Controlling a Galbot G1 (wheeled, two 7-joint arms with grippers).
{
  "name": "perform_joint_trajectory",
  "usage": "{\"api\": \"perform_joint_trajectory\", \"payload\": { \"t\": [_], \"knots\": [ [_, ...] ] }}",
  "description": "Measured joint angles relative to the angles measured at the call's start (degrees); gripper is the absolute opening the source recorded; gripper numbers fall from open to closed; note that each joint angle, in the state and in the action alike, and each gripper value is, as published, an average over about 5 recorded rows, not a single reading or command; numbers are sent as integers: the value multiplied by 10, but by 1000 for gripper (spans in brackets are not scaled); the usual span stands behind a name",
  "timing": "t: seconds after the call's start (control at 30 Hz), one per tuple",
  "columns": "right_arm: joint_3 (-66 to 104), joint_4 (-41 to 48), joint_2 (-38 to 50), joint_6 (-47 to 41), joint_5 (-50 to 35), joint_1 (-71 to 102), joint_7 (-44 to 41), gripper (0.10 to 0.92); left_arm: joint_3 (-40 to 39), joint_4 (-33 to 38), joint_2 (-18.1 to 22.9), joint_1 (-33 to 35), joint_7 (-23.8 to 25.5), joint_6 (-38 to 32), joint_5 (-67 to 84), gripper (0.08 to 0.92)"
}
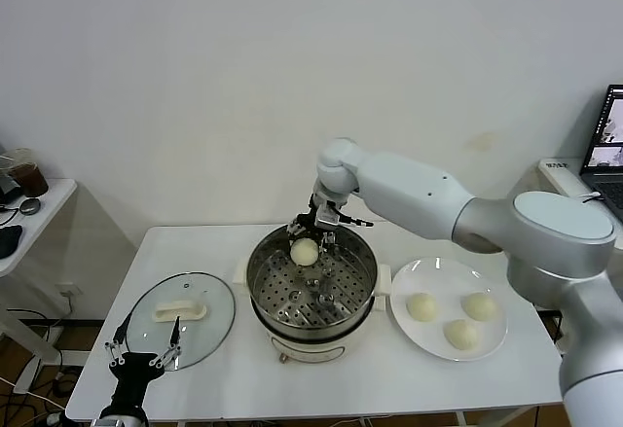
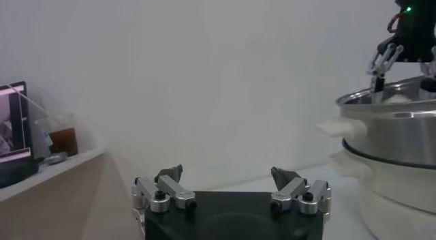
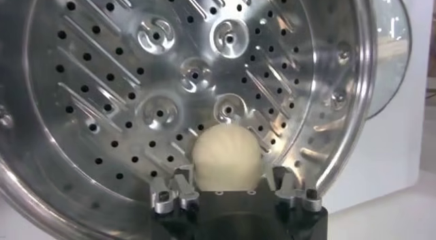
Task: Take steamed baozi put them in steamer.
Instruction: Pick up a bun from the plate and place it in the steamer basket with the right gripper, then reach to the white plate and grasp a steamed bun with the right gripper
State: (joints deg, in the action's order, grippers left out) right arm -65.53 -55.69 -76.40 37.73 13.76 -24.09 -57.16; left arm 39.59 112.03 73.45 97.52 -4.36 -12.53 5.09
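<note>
The right gripper (image 1: 313, 235) hangs over the far rim of the round shiny stainless-steel steamer (image 1: 360, 286), fingers spread apart around a smooth cream-white baozi (image 1: 305, 250) above the perforated tray; whether the bun touches the tray I cannot tell. Three more pale buns (image 1: 421, 306) sit on the flat white plate (image 1: 409, 276). The left gripper (image 1: 144, 354) waits, fingers apart, beside the round glass lid (image 1: 219, 296).
</note>
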Motion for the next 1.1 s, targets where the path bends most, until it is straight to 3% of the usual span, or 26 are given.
{"api": "perform_joint_trajectory", "payload": {
  "t": [0.17,0.5,0.73,1.1],
  "knots": [
    [-21,-60,43,-74,-73,-43,-25,822,1,1,-2,-2,0,0,4,823],
    [-63,-207,202,-313,-197,-126,-61,823,3,1,-12,-7,0,-1,14,823],
    [-73,-283,329,-437,-215,-120,-79,823,4,-1,-15,-12,0,-1,15,823],
    [6,-312,439,-488,-182,30,-59,823,4,-4,-14,-16,1,-1,12,823]
  ]
}}
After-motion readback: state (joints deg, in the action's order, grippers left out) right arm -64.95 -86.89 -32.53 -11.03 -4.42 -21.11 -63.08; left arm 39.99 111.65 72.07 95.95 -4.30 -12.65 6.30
